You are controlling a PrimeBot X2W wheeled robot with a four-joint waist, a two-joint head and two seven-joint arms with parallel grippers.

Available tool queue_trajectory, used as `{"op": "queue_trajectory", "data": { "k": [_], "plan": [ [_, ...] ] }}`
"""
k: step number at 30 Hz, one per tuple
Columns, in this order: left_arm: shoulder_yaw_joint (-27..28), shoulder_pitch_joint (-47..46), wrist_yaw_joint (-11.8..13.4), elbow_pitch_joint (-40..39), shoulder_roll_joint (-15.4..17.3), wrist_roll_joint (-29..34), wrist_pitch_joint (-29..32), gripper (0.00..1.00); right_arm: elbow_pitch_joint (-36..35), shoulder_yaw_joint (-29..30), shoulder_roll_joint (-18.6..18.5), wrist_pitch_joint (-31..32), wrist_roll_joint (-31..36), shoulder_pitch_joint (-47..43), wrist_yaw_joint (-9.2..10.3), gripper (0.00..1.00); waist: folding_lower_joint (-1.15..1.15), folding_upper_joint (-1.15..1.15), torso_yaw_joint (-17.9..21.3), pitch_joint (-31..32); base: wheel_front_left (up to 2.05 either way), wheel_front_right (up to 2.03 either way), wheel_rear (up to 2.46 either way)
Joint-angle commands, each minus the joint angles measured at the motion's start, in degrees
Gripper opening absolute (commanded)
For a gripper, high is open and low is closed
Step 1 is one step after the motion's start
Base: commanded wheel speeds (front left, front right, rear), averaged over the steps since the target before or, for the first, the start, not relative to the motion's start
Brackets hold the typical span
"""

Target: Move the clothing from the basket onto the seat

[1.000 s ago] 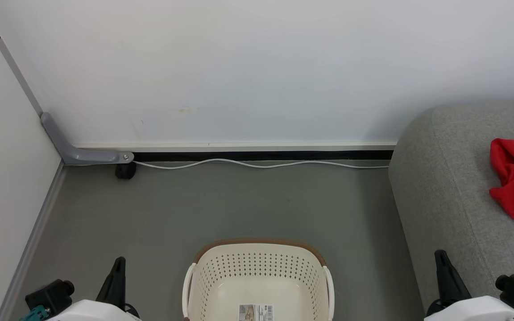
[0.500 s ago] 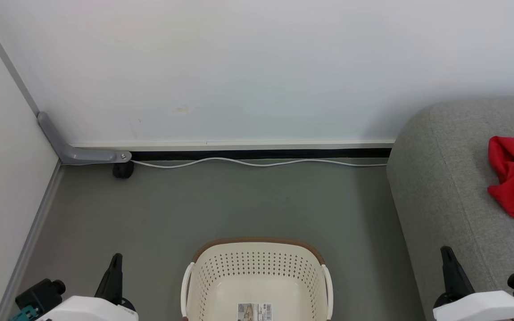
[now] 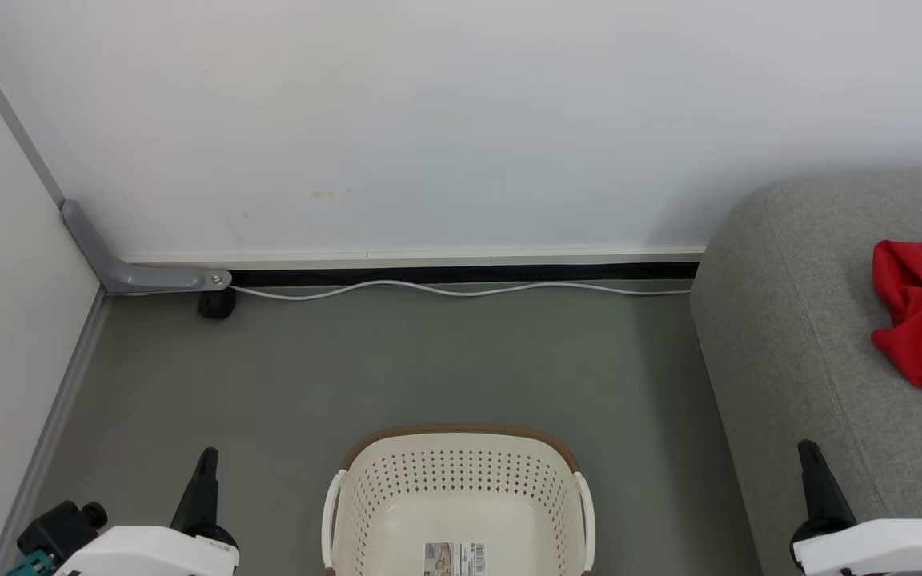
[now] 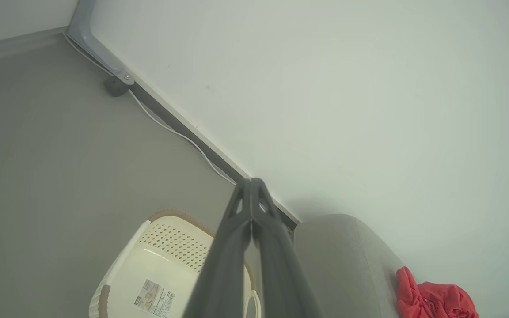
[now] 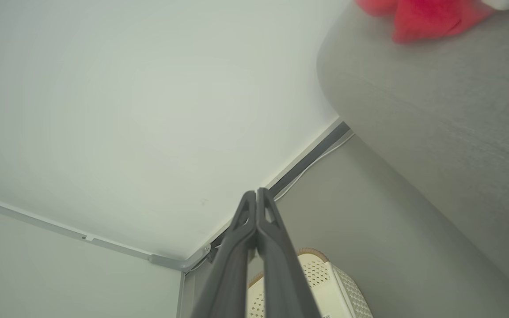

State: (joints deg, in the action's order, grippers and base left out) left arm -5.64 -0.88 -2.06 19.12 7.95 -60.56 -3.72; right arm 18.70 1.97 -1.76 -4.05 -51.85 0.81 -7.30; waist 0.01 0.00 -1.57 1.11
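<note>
Head view: clothing (image 3: 921, 328) sits on seat (image 3: 797, 336), basket (image 3: 461, 472) on floor (image 3: 429, 360) between my left pincer (image 3: 208, 458) and right pincer (image 3: 807, 448), both closed.

A dull grey floor (image 3: 397, 360) runs to a plain white wall (image 3: 429, 120) on the far side, which bears a faint yellowish mark (image 3: 322, 194). At the wall's foot are a pale skirting (image 3: 429, 258) and a black strip (image 3: 461, 274), with a thin white cable (image 3: 461, 294) lying wavy just in front of them. In the far left corner sits a grey angled bracket (image 3: 133, 276), and a small black round thing (image 3: 217, 304) lies just under its end.
</note>
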Motion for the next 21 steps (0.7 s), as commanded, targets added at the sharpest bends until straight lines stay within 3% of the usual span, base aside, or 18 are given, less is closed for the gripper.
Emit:
{"op": "queue_trajectory", "data": {
  "k": [1, 21],
  "plan": [
    [1.89, -3.49, -0.9, -1.78, 0.47, -1.55, 0.46, 0.0, -2.07, -0.11, -0.78, 0.55, -2.06, 2.89, -0.1, 0.0, 0.0, 0.0, 0.04, -0.04, 0.0, 0.0, 0.0],
    [5.19, -4.07, -2.35, -2.83, -1.3, -11.15, 3.59, 0.0, -2.9, 1.4, -0.89, 3.76, -14.28, 3.68, -0.13, 0.0, 0.0, 0.0, 0.53, -0.44, 0.0, 0.0, 0.0]
  ]
}}
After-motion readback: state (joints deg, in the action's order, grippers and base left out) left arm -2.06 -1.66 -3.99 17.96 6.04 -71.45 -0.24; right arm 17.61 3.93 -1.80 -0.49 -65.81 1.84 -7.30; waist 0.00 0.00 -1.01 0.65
